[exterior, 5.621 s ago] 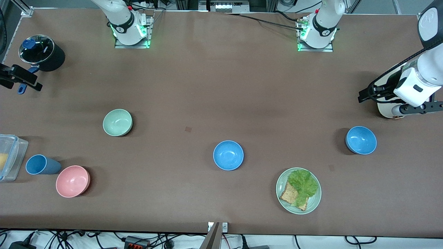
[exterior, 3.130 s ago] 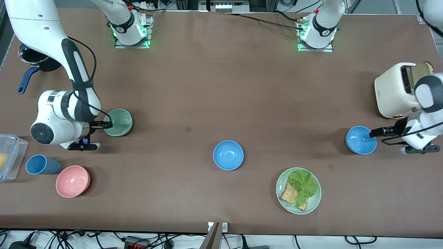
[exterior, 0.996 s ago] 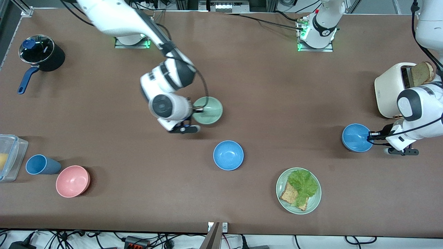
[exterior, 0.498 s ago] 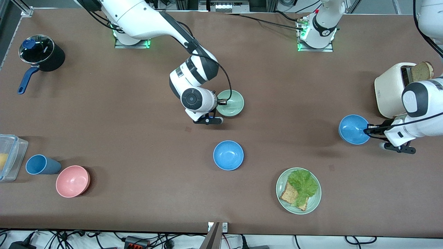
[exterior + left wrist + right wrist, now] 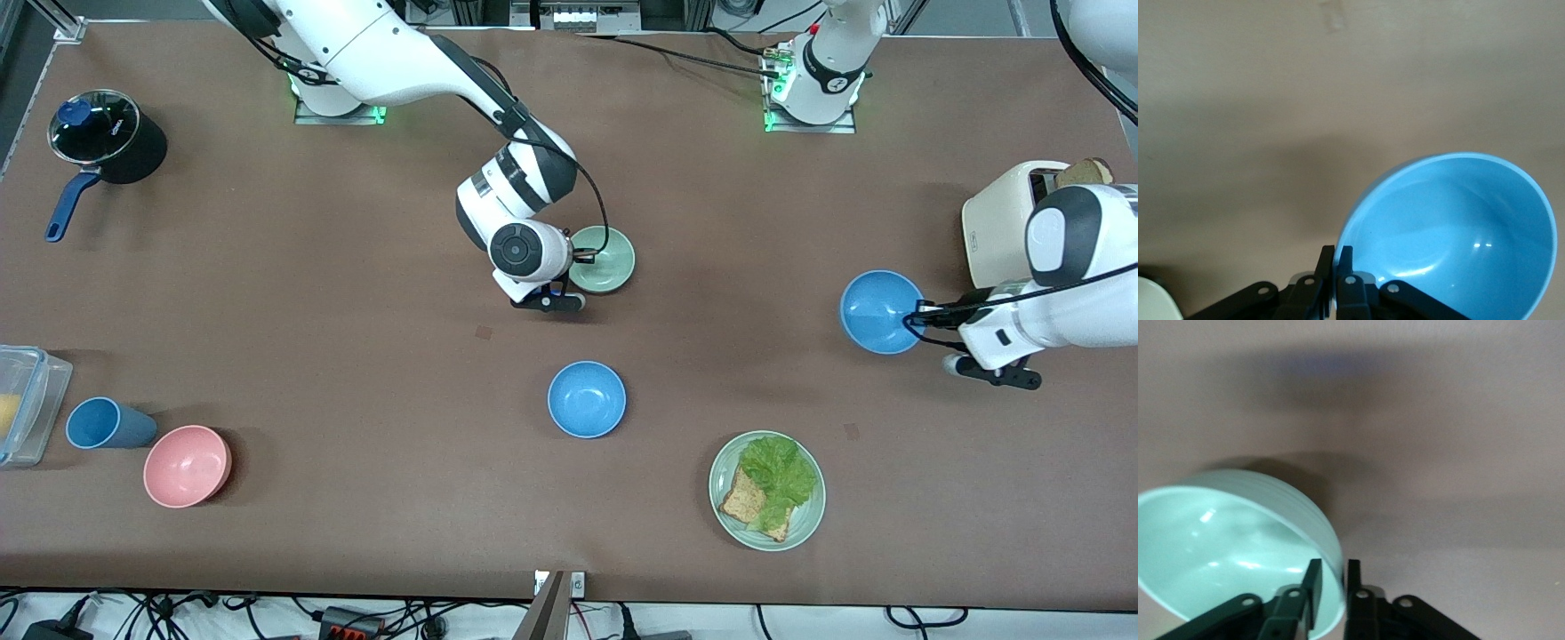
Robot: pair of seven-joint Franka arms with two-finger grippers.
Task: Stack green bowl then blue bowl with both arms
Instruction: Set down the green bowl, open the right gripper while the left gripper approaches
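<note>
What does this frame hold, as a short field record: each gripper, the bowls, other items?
right gripper: opening at the green bowl's rim, over the table middle
left gripper: shut on a blue bowl's rim, lifted in the air near where it sat on the table
second blue bowl: on the table, ungripped, nearer the front camera than the green bowl
stack: not yet begun
other items: pink bowl, blue cup, green plate, toaster, black pot
</note>
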